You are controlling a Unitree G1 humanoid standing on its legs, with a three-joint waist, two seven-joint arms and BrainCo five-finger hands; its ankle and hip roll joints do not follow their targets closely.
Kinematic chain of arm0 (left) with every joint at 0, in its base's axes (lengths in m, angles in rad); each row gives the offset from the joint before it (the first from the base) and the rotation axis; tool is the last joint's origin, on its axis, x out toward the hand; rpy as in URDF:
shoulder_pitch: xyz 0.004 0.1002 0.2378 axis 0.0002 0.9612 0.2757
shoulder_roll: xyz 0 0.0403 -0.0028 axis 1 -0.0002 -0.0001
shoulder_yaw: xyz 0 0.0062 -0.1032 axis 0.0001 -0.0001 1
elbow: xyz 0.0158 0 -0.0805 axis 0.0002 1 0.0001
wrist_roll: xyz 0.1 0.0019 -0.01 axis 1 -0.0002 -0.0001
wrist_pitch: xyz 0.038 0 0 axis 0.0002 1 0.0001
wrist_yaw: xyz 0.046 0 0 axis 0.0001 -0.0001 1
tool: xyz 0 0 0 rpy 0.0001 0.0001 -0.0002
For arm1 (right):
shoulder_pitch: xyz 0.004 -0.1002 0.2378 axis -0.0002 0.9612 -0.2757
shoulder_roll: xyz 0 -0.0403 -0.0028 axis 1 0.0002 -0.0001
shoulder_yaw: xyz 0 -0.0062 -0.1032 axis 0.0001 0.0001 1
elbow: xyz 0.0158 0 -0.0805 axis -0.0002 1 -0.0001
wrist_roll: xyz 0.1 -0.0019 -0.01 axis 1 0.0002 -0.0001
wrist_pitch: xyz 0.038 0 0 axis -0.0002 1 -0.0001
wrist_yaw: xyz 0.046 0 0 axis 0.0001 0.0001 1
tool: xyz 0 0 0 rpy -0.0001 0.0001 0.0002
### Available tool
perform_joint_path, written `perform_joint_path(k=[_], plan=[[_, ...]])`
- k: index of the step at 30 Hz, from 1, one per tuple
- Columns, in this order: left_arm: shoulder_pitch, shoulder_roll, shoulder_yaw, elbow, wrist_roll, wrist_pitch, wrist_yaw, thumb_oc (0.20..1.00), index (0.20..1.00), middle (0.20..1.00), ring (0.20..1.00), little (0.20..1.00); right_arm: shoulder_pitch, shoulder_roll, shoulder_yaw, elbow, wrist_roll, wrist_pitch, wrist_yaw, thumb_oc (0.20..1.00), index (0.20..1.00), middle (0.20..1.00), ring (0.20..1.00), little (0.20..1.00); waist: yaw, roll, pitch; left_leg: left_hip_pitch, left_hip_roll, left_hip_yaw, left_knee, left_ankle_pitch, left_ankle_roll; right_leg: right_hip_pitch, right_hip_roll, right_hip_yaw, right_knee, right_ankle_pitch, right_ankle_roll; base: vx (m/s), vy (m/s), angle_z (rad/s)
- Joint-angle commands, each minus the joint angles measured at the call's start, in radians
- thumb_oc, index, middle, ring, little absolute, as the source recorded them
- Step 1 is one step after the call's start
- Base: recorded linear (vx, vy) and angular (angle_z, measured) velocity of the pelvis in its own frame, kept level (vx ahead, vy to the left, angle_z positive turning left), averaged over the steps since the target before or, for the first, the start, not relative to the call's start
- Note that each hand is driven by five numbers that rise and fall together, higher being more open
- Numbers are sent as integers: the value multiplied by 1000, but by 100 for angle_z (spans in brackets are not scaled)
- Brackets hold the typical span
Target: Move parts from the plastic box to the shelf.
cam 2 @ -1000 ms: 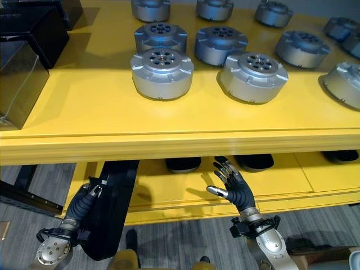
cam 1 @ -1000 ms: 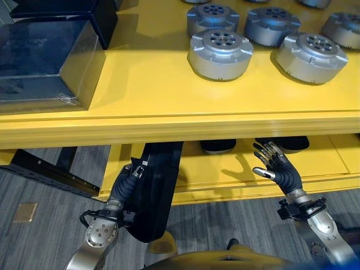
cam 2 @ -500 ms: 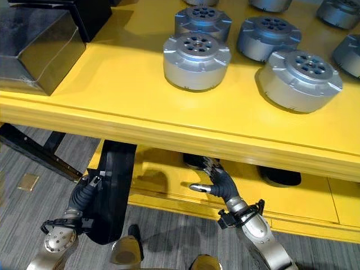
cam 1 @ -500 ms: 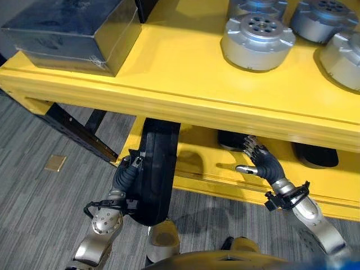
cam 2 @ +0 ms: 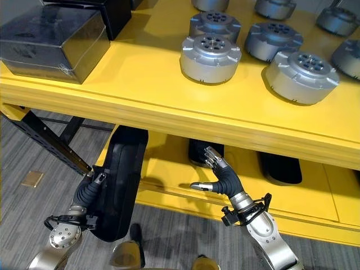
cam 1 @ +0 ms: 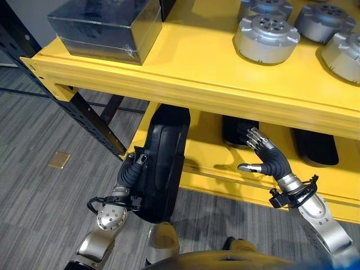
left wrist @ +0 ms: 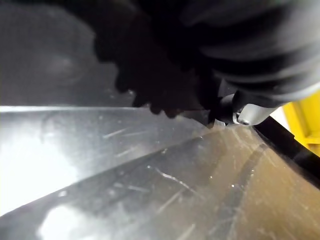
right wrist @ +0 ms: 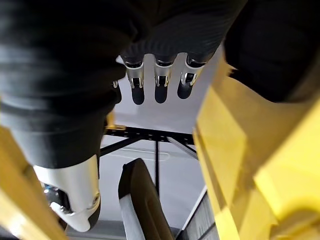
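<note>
Black part at the lower shelf

Now the black part point(cam 1: 163, 163) juts out, hollow side up, over the lower yellow shelf's edge. Left hand point(cam 1: 133, 169) presses its side, fingers hidden. Right hand point(cam 1: 269, 159) hovers nearby, fingers point(right wrist: 158, 80) spread, empty. Silver discs point(cam 2: 211, 52) sit above.
</note>
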Motion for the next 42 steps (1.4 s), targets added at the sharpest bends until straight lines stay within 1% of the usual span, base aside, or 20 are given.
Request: perform_joint_path(k=[1, 2, 3, 6, 7, 10, 11, 12, 15, 18, 20, 22, 24, 26, 29, 30, 33, 36, 40, 42], plan=[[-64, 36, 38, -86, 44, -44, 28, 200, 200, 200, 200, 200, -37, -24, -33, -58, -56, -75, -51, 1000, 1000, 1000, 1000, 1000, -25, 7, -5, 86, 18, -51, 32, -92, -14, -66, 58, 101, 38, 36, -15, 51, -66, 32], [-68, 39, 39, -84, 39, -35, 26, 200, 200, 200, 200, 200, -26, -28, -43, -62, -66, -83, -61, 1000, 1000, 1000, 1000, 1000, -30, 5, -6, 89, 18, -52, 33, -96, -15, -62, 55, 108, 29, 40, -11, 82, -68, 20], [-73, 27, 50, -65, -70, 8, 5, 200, 200, 200, 200, 200, 15, -41, -90, -71, -95, -111, -78, 1000, 1000, 1000, 1000, 1000, -48, 3, -14, 99, 20, -39, 24, -96, -16, -60, 52, 122, 4, 58, -3, 58, -40, 5], [-81, 20, 67, -74, -62, 6, 48, 200, 200, 200, 200, 200, 37, -40, -139, -68, -77, -143, -133, 1000, 1000, 1000, 1000, 1000, -65, 7, -9, 84, 27, -31, 32, -96, -25, -76, 53, 135, -2, 58, -3, -68, -3, -15], [-115, 16, 91, -68, -76, 31, 85, 200, 200, 200, 200, 200, 21, -31, -158, -77, -116, -158, -151, 1000, 1000, 1000, 1000, 1000, -73, 12, 2, 56, 28, -18, 54, -105, -25, -105, 50, 138, 3, 58, -3, -176, -21, -26], [-155, 6, 88, -30, -76, 42, 98, 200, 200, 200, 200, 200, -24, -26, -146, -52, -150, -179, -192, 1000, 1000, 1000, 1000, 1000, -77, 18, 6, 50, 25, -12, 57, -104, -24, -113, 50, 142, 2, 61, -5, -89, -7, -12], [-162, 3, 87, -26, -71, 44, 103, 200, 200, 200, 200, 200, -28, -25, -147, -50, -151, -177, -195, 1000, 1000, 1000, 1000, 1000, -78, 19, 6, 48, 24, -12, 59, -104, -24, -114, 50, 143, 1, 62, -5, -76, -19, -12], [-191, -2, 86, -7, -77, 62, 127, 200, 200, 200, 200, 200, -53, -28, -150, -42, -137, -146, -184, 1000, 1000, 1000, 1000, 1000, -81, 20, 8, 39, 20, -13, 70, -107, -23, -121, 50, 148, 2, 64, -6, -81, -25, -9], [-252, -17, 90, 38, -119, 86, 170, 200, 200, 200, 200, 200, -93, -20, -130, -14, -109, -106, -134, 1000, 1000, 1000, 1000, 1000, -85, 22, 29, 12, 22, -10, 105, -112, -24, -140, 50, 152, 8, 69, -7, -156, -50, -3], [-314, -37, 72, 44, -87, 102, 204, 200, 200, 200, 200, 200, -172, -14, -116, 15, -80, -112, -161, 1000, 1000, 1000, 1000, 1000, -82, 16, 70, -39, 25, -2, 181, -132, -23, -171, 49, 140, 35, 70, -16, -218, -60, -5], [-332, -39, 67, 43, -79, 102, 215, 200, 200, 200, 200, 200, -196, -10, -116, 18, -56, -106, -155, 1000, 1000, 1000, 1000, 1000, -82, 15, 85, -57, 26, 4, 203, -140, -21, -183, 48, 136, 45, 68, -17, -175, -15, -3], [-366, -39, 59, 36, -107, 80, 204, 200, 200, 200, 200, 200, -236, -3, -117, 19, -32, -92, -156, 1000, 1000, 1000, 1000, 1000, -82, 13, 108, -88, 29, 20, 241, -153, -18, -209, 42, 128, 66, 67, -20, -237, 9, -12], [-398, -48, 55, 21, -143, 73, 184, 200, 200, 200, 200, 200, -275, 5, -119, 26, 9, -80, -137, 1000, 1000, 1000, 1000, 1000, -80, 16, 139, -128, 42, 36, 302, -177, -16, -245, 29, 110, 111, 56, -22, -285, 46, -9], [-408, -57, 52, 14, -129, 73, 186, 200, 200, 200, 200, 200, -306, 18, -119, 38, 30, -71, -122, 1000, 1000, 1000, 1000, 1000, -76, 18, 159, -157, 62, 53, 361, -197, -13, -275, 15, 91, 154, 50, -23, -225, 43, -10], [-410, -60, 47, 9, -114, 104, 203, 200, 200, 200, 200, 200, -351, 19, -113, 49, 39, -68, -115, 1000, 1000, 1000, 1000, 1000, -70, 20, 185, -206, 109, 76, 465, -235, -12, -327, -19, 66, 250, 26, -29, -209, 61, -25], [-409, -62, 44, 22, -112, 115, 219, 200, 200, 200, 200, 200, -366, 18, -109, 47, 45, -60, -102, 1000, 1000, 1000, 1000, 1000, -71, 23, 190, -215, 127, 69, 519, -277, -18, -344, -37, 74, 313, -9, -23, -65, 74, -35], [-411, -61, 45, 41, -100, 116, 210, 200, 200, 200, 200, 200, -375, 16, -110, 41, 54, -55, -91, 1000, 1000, 1000, 1000, 1000, -76, 25, 195, -241, 144, 69, 586, -310, -12, -375, -52, 85, 386, -38, -29, -99, 83, -26], [-436, -63, 42, 72, -102, 117, 199, 200, 200, 200, 200, 200, -386, 18, -123, 41, 158, -16, -79, 1000, 1000, 1000, 1000, 1000, -84, 32, 190, -282, 147, 66, 713, -380, 10, -433, -89, 96, 522, -85, -36, -130, 89, -11], [-460, -88, 26, 106, -96, 126, 182, 200, 200, 200, 200, 200, -383, 38, -111, 53, 140, 14, -68, 1000, 1000, 1000, 1000, 1000, -95, 43, 181, -318, 160, 54, 826, -440, 23, -486, -127, 112, 639, -129, -41, -59, 75, -2], [-454, -94, 14, 117, -93, 135, 177, 200, 200, 200, 200, 200, -376, 44, -108, 50, 120, 5, -64, 1000, 1000, 1000, 1000, 1000, -100, 47, 176, -329, 173, 52, 875, -466, 29, -507, -146, 119, 687, -146, -43, -41, 38, -8]])
